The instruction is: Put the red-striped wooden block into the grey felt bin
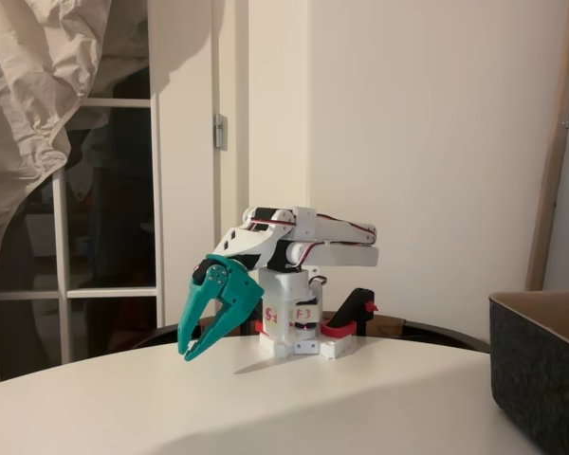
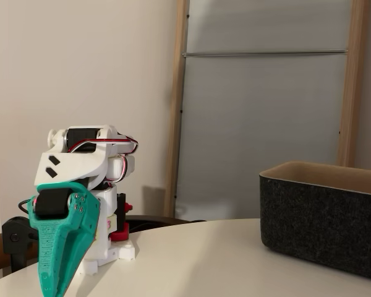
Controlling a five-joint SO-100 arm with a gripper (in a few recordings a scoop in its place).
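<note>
My teal gripper [image 1: 192,353] hangs folded down in front of my white arm [image 1: 308,242], its fingertips pointing at the white table [image 1: 266,408] toward about 7 o'clock in a fixed view. The two fingers taper to tips that sit only a narrow gap apart, with nothing between them. In the other fixed view my gripper [image 2: 52,291] comes almost straight at the camera and its tips run off the bottom edge, so I cannot tell the gap from there.

The grey felt bin [image 1: 541,370] sits on the table at about 4 o'clock from my base, well apart from my gripper. It is a dark charcoal box with a speckled, fuzzy surface, thick straight walls and rounded corners. The other fixed view shows the grey felt bin [image 2: 324,226] with a lighter brownish inside along its rim.

A red-and-black clamp [image 1: 351,318] stands just beside my base, at 3 o'clock from it.
</note>
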